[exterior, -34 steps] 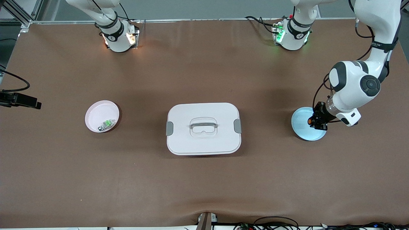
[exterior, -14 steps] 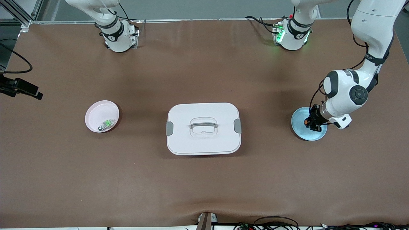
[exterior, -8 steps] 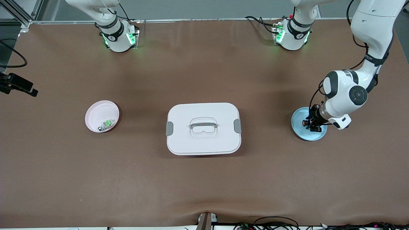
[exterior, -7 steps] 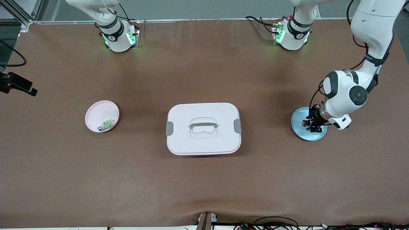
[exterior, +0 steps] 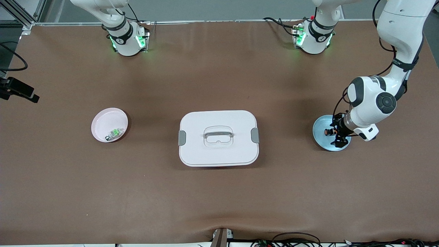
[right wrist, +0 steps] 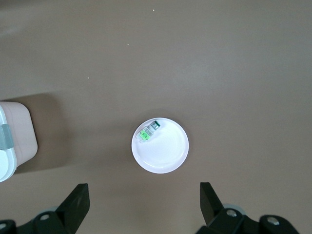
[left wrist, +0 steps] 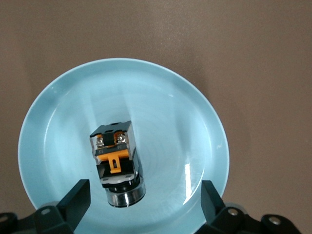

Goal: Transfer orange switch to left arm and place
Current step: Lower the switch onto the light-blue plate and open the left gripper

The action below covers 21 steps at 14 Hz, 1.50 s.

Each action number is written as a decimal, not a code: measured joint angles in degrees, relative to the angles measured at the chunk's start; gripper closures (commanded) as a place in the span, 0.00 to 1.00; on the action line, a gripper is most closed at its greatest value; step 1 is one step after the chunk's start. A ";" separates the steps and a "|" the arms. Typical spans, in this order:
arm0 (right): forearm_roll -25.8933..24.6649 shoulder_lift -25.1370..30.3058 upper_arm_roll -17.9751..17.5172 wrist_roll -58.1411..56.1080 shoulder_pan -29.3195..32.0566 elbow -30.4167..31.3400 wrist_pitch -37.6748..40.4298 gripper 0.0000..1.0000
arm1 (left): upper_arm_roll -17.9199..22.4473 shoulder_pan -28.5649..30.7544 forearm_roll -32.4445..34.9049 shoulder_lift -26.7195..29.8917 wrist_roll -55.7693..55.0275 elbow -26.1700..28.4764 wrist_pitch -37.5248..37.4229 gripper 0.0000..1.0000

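The orange switch (exterior: 328,131) lies on its side in a pale blue dish (exterior: 320,127) at the left arm's end of the table. In the left wrist view the switch (left wrist: 116,163) is black with an orange tab and a silver ring, resting free in the blue dish (left wrist: 170,107). My left gripper (exterior: 337,134) hangs open just above it, its fingers (left wrist: 75,202) well apart on either side and touching nothing. The white lidded box (exterior: 218,138) stands mid-table. My right gripper (right wrist: 144,204) is open and empty, high over the table by the pink dish (right wrist: 160,145).
The pink dish (exterior: 109,124) at the right arm's end holds a small green-and-silver component (exterior: 115,133). Part of the right arm's black hand (exterior: 19,90) shows at the front view's edge. The box's corner (right wrist: 14,141) shows in the right wrist view.
My left gripper came down into the blue dish, then opened and let go of the orange switch, which now lies in the dish. The right hand drifted slightly.
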<state>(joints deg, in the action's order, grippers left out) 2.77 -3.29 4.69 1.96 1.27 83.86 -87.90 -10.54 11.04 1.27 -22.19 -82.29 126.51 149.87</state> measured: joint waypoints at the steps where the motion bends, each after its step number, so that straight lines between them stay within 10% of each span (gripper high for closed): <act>1: 0.00 0.00 0.00 0.00 0.00 0.00 0.00 0.00 | 0.00 0.00 0.00 0.00 0.00 -0.03 0.00 0.00; 9: 0.11 0.00 0.03 0.01 0.02 -0.11 3.19 0.00 | -0.33 -1.78 0.23 0.05 5.92 -0.65 0.00 0.00; 21: 0.17 0.00 -0.68 -0.13 -0.95 -0.11 4.83 0.00 | -0.50 -3.33 -1.41 0.43 64.33 -0.28 -0.09 0.00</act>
<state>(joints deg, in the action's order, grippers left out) 2.93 -3.28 4.00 1.83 0.32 83.75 -83.07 -11.04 7.71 -0.14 -21.76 -17.96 126.22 149.78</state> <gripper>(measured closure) 0.000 0.000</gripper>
